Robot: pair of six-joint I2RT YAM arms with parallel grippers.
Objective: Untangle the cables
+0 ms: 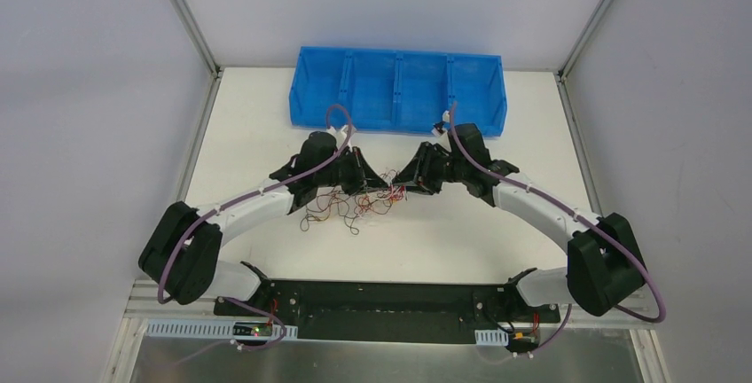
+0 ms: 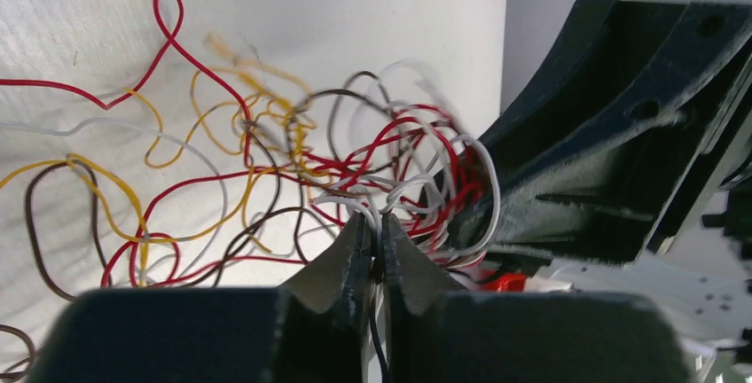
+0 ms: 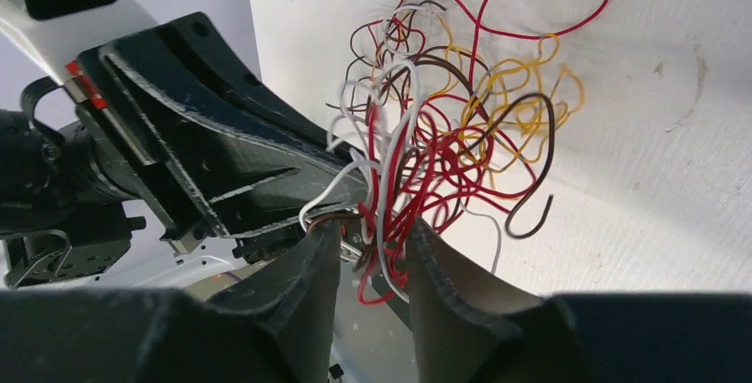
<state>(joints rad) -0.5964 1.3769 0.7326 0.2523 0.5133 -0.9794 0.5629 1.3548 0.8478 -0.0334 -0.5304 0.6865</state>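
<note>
Both mid-table: left end effector pinches cables, right end effector parted around them.

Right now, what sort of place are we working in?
Probably a lab robot cell, not a home or shop: a white table walled by plain grey panels on metal posts, a blue divided bin at the back, and tangled cables mid-table.

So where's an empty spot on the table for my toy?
Bare table between the cables and the arm bases, and left of the blue bin. Crowded mid-table, where the left pincer and right pincer meet the cables.
</note>
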